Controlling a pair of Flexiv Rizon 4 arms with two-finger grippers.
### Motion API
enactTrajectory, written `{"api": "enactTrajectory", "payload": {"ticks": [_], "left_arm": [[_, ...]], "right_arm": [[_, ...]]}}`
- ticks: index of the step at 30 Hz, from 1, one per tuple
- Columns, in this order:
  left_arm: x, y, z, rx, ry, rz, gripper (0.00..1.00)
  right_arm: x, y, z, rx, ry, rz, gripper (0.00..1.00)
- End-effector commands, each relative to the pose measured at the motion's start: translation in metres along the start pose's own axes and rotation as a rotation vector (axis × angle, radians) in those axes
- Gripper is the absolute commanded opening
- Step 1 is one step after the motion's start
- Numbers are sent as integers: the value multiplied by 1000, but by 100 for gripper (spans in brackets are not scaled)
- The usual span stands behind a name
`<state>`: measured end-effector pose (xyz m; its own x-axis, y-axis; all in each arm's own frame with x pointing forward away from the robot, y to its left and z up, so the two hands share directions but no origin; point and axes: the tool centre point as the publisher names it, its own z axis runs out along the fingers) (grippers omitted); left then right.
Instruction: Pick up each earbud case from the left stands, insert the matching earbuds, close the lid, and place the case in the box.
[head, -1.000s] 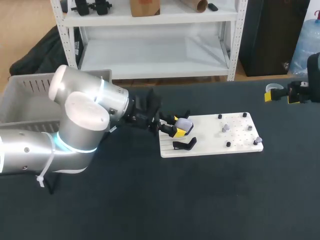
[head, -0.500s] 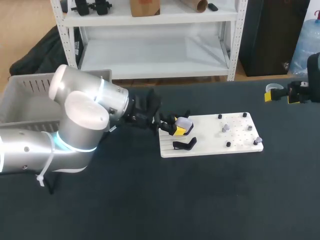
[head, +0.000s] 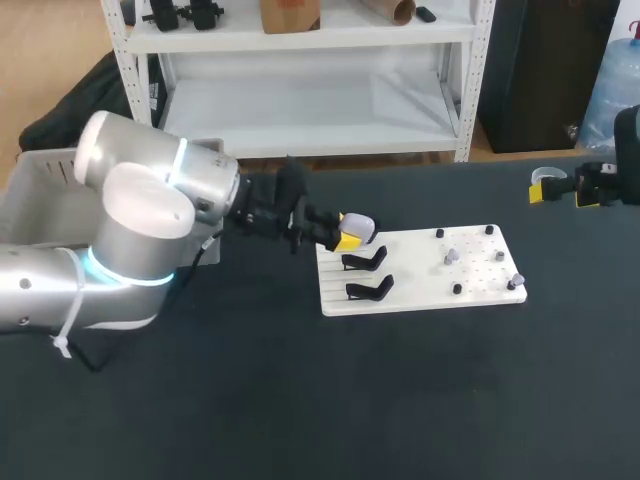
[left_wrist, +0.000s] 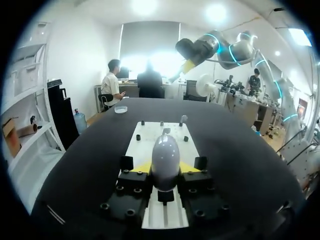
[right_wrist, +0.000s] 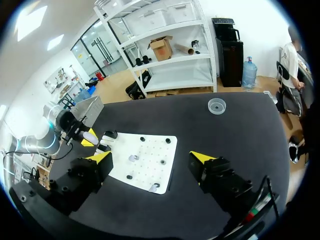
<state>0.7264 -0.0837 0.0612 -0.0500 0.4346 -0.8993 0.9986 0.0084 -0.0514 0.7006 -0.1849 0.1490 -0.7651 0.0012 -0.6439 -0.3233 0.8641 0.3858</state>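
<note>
Now, left gripper (head: 348, 238): fingers clamped on earbud case (head: 360, 225), above board (head: 420, 285).
Right gripper (right_wrist: 150, 157): fingers apart, beyond board.
Case: best kept level for earbuds.

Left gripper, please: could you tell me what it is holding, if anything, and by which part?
The left gripper holds the pale earbud case, pinched between its yellow tips on the case's two opposite sides.

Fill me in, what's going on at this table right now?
The left gripper is shut on a pale earbud case, holding it by the white board's left end. Both black stands there are bare. The right gripper hangs open and empty by the table's far right edge.
</note>
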Motion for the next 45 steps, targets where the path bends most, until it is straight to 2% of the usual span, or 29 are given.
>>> {"api": "enactTrajectory", "payload": {"ticks": [1, 4, 6, 13, 19, 25, 32, 45], "left_arm": [[-8, 4, -8, 22, -10, 23, 0], [-12, 4, -8, 14, -7, 43, 0], [-16, 6, -6, -27, 0, 40, 0], [-31, 10, 4, -73, 14, 61, 0], [-48, 9, 14, -73, 19, 101, 0], [-59, 8, 16, -65, 10, 129, 0], [-71, 0, 24, -39, -6, 166, 0], [-69, -12, 33, -2, -8, 186, 0]], "right_arm": [[0, 0, 0, 0, 1, 0, 100], [0, 0, 0, 0, 1, 0, 100], [0, 0, 0, 0, 1, 0, 100], [7, 65, 25, 5, 67, -107, 100], [15, 99, 45, -39, 99, -142, 100], [23, 111, 61, -92, 122, -150, 100], [25, 124, 76, -113, 156, -170, 100], [19, 129, 86, -122, 173, -189, 100]]}}
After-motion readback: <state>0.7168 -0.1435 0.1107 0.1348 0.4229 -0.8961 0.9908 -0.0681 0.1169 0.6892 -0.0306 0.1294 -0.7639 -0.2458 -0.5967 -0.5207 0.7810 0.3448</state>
